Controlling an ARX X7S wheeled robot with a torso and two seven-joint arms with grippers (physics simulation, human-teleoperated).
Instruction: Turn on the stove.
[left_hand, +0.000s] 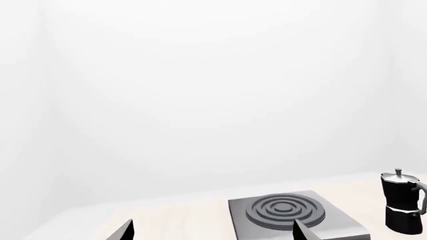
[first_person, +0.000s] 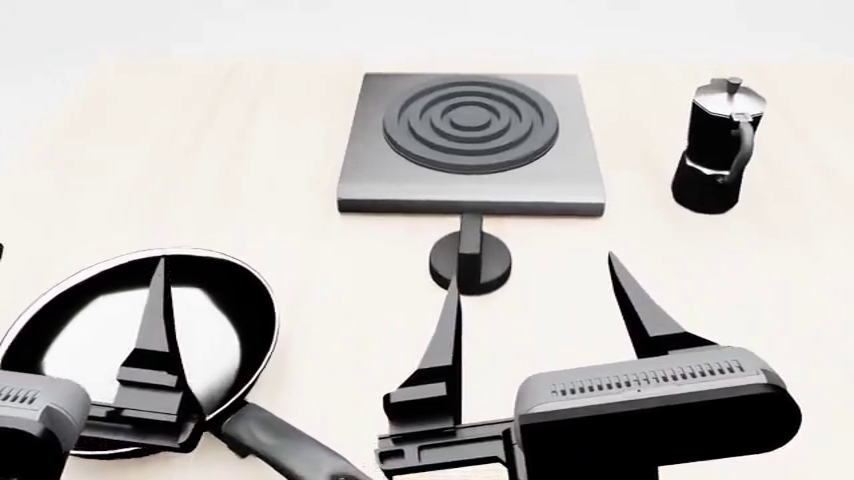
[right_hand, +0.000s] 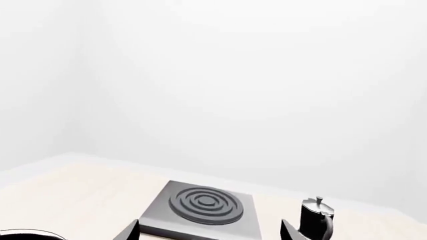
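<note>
The stove (first_person: 467, 195) lies flat on the light wooden table (first_person: 200, 150), at the far middle of the head view, and its dark ring burner (first_person: 469, 124) sits on the grey slab. The small round black knob (first_person: 470, 262) with its upright fin stands just in front of the slab's near edge. The right gripper (first_person: 541, 300) hovers high and well short of the knob, on the robot's side of it, with its two fingers spread wide apart and holding nothing; its left finger (first_person: 443, 340) overlaps the knob in the head view, but does not touch it. The left gripper (first_person: 159, 300) hangs over the black frying pan (first_person: 80, 310) at the near left; only one finger of it shows in the head view, but the left wrist view shows both fingertips well apart. The black moka pot (first_person: 721, 145) stands to the right of the stove, apart from it.
</note>
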